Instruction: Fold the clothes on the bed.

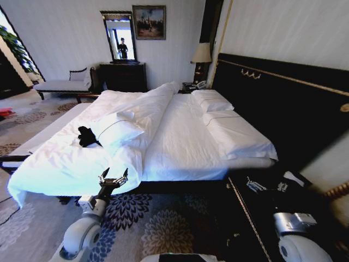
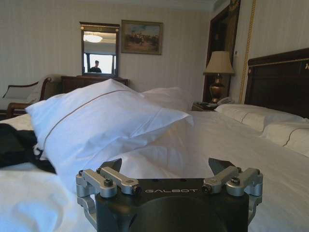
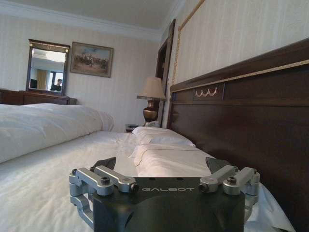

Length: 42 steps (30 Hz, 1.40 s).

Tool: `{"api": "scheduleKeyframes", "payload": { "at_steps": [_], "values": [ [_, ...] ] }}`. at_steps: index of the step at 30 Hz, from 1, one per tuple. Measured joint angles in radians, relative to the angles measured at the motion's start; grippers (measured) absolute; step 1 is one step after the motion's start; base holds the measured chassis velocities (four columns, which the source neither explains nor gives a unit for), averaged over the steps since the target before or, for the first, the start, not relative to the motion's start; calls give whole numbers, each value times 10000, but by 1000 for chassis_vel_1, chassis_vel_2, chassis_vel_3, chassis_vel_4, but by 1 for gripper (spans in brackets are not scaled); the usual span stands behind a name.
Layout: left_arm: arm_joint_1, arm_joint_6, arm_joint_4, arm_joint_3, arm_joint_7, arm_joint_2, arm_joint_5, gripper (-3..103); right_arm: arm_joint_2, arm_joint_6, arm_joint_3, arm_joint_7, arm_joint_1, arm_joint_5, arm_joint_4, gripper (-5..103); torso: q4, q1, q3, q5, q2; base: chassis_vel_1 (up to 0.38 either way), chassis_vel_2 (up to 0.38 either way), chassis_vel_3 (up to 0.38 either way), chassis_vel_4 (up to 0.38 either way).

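A Galbot wheeled robot stands at the side of a large bed (image 1: 185, 147) with a white duvet and dark wooden headboard (image 1: 283, 103), both arms held low at the mattress edge. The left gripper (image 1: 113, 179) hangs just short of the hanging duvet, its jaws spread wide with nothing between them; in the left wrist view the same gripper (image 2: 165, 166) points across the bedding with its two dark fingertips (image 2: 112, 166) well apart. The right gripper (image 1: 267, 185) sits low beside the corner of the mattress nearest the headboard, and in the right wrist view that gripper (image 3: 161, 164) also shows its jaws released and empty, aimed along the bed toward the pillows by the headboard (image 3: 164, 140).

The black T-shirt (image 1: 86, 136) lies crumpled on the duvet on the robot's left half of the bed, touching the left side of a loose white pillow with thin dark piping (image 1: 117, 131). In the left wrist view the shirt (image 2: 17, 147) appears as a dark heap partly tucked against that pillow (image 2: 106, 121), well apart from the left gripper. No lettering can be made out on the bunched fabric.

Two more piped pillows (image 1: 215, 103) rest at the head of the bed. Beyond the bed a table lamp (image 1: 202, 54) stands on a nightstand, and a dark dresser (image 1: 122, 76) carries a mirror (image 1: 119, 35) beside a framed painting (image 1: 149, 22). A grey chaise bench (image 1: 62, 84) sits against the far wall, and patterned floral carpet (image 1: 163, 229) covers the floor beneath the robot.
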Motion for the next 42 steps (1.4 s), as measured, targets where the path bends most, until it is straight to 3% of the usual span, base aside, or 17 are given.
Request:
{"api": "scheduleKeyframes", "payload": {
  "at_steps": [42],
  "values": [
    [187,-267,-141,-25,69,-131,148,100,0,-28,92,254,-29,51,104,100,2,2,1,0,-1,-142,144,143,-142]
  ]
}}
